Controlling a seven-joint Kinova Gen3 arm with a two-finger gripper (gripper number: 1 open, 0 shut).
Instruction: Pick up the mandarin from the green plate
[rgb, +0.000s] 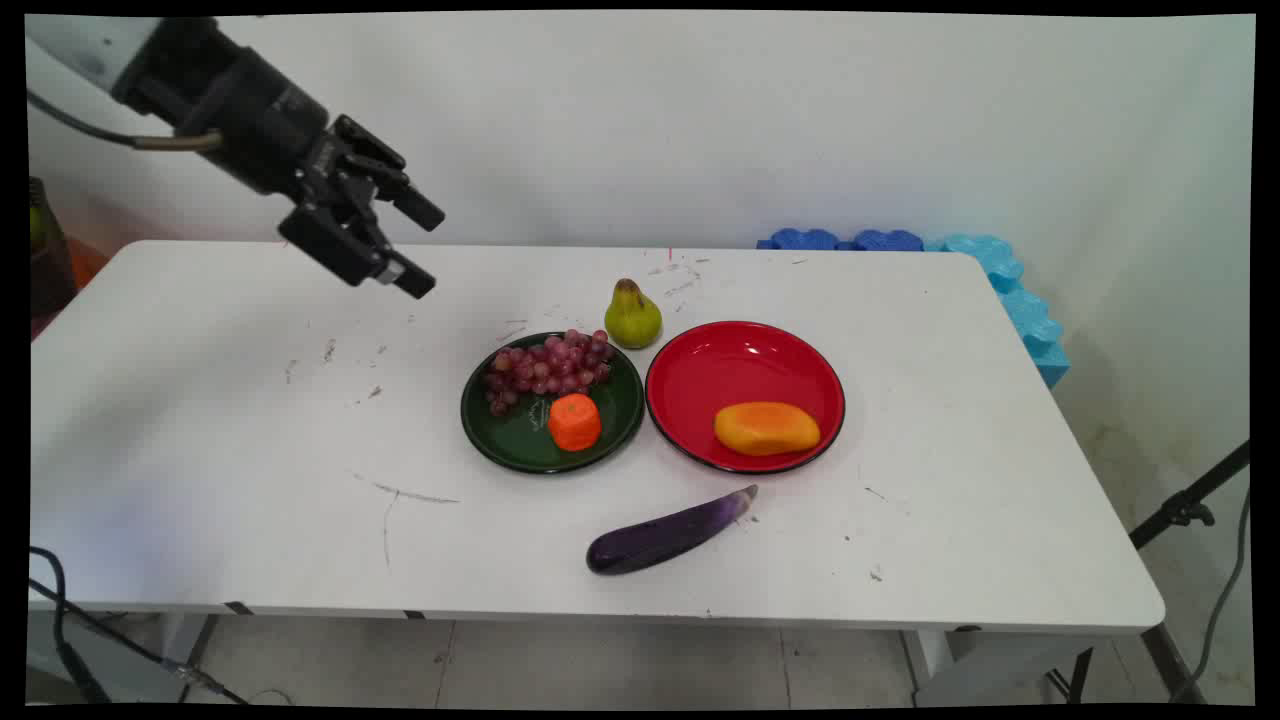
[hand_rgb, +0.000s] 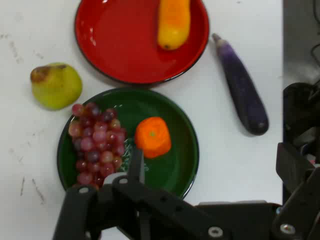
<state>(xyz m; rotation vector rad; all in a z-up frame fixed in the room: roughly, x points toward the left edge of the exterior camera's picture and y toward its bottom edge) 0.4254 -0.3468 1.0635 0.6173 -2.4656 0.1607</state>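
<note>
My gripper (rgb: 427, 250) hangs open above the table's back left, holding nothing. A dark green plate (rgb: 520, 440) to its right carries a bunch of red grapes (rgb: 547, 368) and an orange (rgb: 574, 422). A yellow-green pear (rgb: 633, 316) stands behind that plate. Beside it, a red plate (rgb: 740, 365) holds an orange-yellow fruit (rgb: 766, 428). A purple eggplant (rgb: 670, 532) lies in front of the plates. In the hand view the green plate (hand_rgb: 175, 170) with grapes (hand_rgb: 95, 142) and orange (hand_rgb: 152, 136) lies just beyond the gripper (hand_rgb: 212, 160); pear (hand_rgb: 56, 85), red plate (hand_rgb: 125, 45) and eggplant (hand_rgb: 242, 90) lie farther off.
Blue foam blocks (rgb: 1000, 280) line the table's back right corner. A black stand leg (rgb: 1185, 510) and cables are off the right edge. A dark container (rgb: 42, 250) sits beyond the left edge. The table's front edge (rgb: 600, 610) runs just below the eggplant.
</note>
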